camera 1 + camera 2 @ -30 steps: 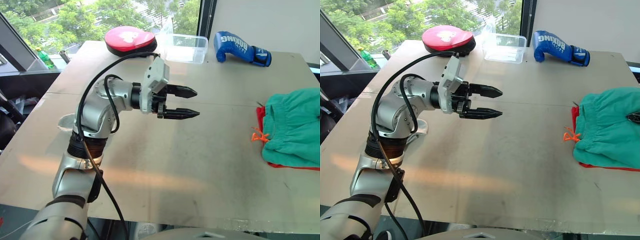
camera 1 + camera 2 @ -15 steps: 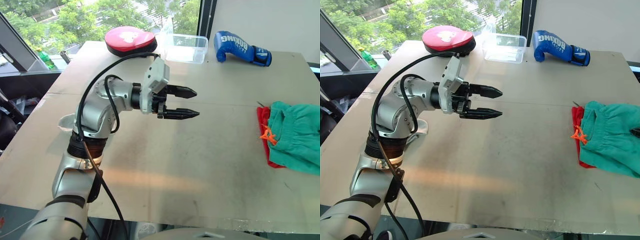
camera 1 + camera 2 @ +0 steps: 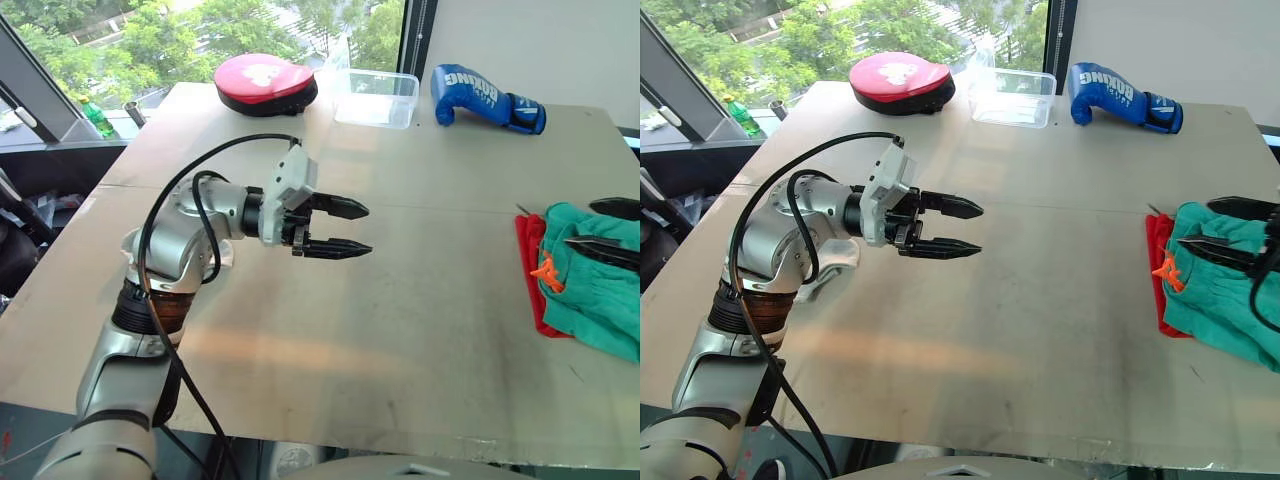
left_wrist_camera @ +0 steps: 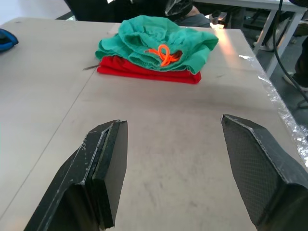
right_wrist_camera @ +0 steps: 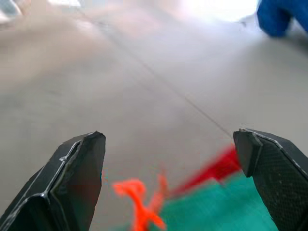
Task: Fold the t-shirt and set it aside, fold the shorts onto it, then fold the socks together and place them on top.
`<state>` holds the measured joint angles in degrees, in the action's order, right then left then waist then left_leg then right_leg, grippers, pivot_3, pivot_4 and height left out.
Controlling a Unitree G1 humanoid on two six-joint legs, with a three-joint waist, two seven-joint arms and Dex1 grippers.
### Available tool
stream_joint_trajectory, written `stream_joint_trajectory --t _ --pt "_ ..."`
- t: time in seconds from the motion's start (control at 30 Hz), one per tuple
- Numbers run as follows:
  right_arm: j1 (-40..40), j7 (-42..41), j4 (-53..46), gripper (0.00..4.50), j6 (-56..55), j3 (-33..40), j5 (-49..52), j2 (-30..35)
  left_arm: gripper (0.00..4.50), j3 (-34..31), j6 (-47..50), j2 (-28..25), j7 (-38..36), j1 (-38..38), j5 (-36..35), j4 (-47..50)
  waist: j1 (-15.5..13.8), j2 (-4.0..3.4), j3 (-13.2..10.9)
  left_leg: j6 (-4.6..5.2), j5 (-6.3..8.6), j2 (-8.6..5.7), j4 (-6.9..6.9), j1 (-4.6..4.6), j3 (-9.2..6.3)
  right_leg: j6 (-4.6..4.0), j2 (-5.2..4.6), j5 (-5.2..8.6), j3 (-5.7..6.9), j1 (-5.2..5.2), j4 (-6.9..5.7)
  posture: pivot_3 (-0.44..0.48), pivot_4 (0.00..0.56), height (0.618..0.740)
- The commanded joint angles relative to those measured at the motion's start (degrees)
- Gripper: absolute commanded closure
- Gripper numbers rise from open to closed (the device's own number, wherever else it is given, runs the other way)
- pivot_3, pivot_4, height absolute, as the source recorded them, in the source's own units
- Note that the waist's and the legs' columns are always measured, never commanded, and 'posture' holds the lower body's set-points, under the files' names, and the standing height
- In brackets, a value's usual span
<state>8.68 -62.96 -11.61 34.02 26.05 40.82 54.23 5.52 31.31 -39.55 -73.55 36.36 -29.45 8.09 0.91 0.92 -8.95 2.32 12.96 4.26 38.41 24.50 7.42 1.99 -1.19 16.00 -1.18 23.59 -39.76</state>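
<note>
Table (image 3: 420,330) with t-shirt (image 3: 527,262), glove (image 3: 485,96)

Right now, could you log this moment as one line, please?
shorts on t-shirt | left gripper open | right gripper open over shorts

On the table (image 3: 400,330), to my right, the shorts (image 3: 600,290) lie on the t-shirt (image 3: 527,262); far edge: pad (image 3: 265,80), container (image 3: 375,97), glove (image 3: 485,98).

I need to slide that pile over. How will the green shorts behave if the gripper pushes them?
The shorts look soft and rumpled, so they would probably bunch rather than slide whole. Resting on the red t-shirt, they may shift off it. The orange drawstring lies loose and could snag.
</note>
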Motion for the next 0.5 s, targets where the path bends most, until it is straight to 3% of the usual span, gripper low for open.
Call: stream_joint_trajectory --t 0.03,0.1,0.3,0.5 --pt "0.4 5.2 -11.6 0.03 -1.0 -3.8 5.0 -7.6 1.15 -5.8 -1.9 -1.8 3.6 -4.8 -0.2 3.6 0.0 0.0 0.0 0.0 0.0 0.02 0.0 0.03 -0.02 0.0 0.0 0.0 0.03 0.01 -0.01 0.0 0.15 0.735" --pt "-0.1 7.2 -15.2 0.03 -1.1 -6.5 5.7 -11.1 1.15 -8.2 -2.7 -3.0 6.5 -9.4 1.3 4.9 0.1 0.0 0.0 0.01 0.0 0.02 -0.03 0.05 -0.04 -0.01 -0.02 0.0 0.07 0.05 0.01 0.0 0.15 0.735" --pt "-2.2 5.2 -18.0 0.03 -5.9 -14.4 0.0 -12.8 1.15 -19.4 -6.2 -4.1 16.8 -24.9 4.5 6.6 -0.3 0.11 0.0 0.15 0.09 -0.03 -0.04 0.12 -0.05 -0.02 -0.22 0.01 0.19 0.06 0.05 0.0 0.15 0.735" --pt "-2.5 5.0 -19.4 0.03 -7.8 -19.3 -0.5 -14.9 1.15 -30.2 -12.4 -5.8 21.0 -39.0 8.9 4.8 -0.1 0.24 0.0 0.29 0.17 -0.03 -0.06 0.08 -0.08 -0.06 -0.61 0.01 0.36 0.06 0.03 0.0 0.15 0.735"
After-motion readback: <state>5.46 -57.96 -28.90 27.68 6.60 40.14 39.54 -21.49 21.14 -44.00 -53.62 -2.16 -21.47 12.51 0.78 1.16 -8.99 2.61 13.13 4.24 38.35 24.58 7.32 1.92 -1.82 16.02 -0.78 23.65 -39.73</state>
